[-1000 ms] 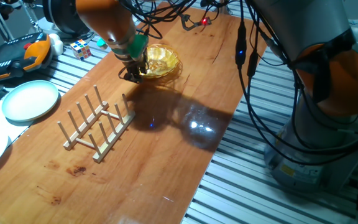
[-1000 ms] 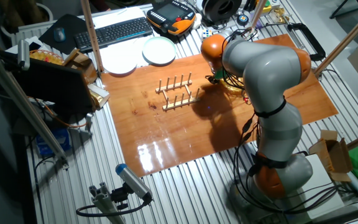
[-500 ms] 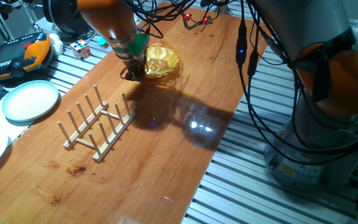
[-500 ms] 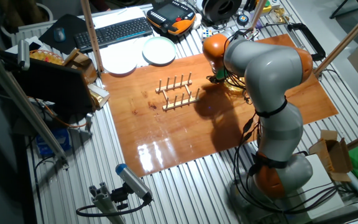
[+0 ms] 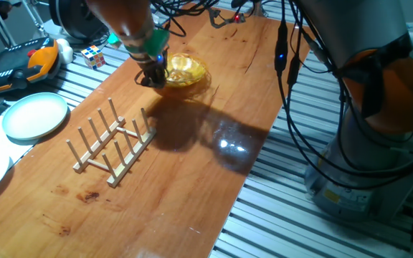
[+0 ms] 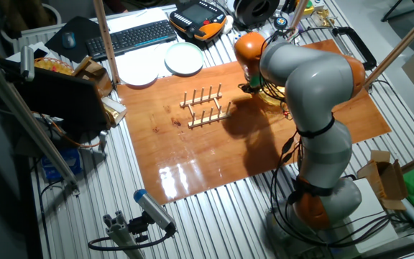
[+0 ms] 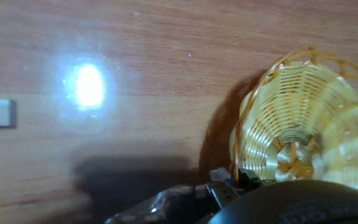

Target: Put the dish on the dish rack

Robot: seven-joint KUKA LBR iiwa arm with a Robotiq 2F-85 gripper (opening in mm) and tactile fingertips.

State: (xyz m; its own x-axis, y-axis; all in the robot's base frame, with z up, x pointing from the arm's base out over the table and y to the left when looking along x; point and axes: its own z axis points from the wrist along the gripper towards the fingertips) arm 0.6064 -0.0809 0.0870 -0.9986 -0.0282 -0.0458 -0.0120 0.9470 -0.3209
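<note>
- Wooden-pegged dish rack (image 5: 112,147), small and pale, stands well apart from the dish.
- Amber-yellow ribbed round dish (image 5: 180,70) looks light, woven and slightly flexible; the scalloped rim suits gripping.
- Two-finger gripper (image 5: 153,77) pinches that rim; compared with a second ago, the dish is tilted up, lifting.

The robot's grey and orange arm reaches across the worktop, its wrist bent so the hand (image 5: 152,74) points down near the far end. The fingers are closed on the rim of the dish (image 5: 181,70).
</note>
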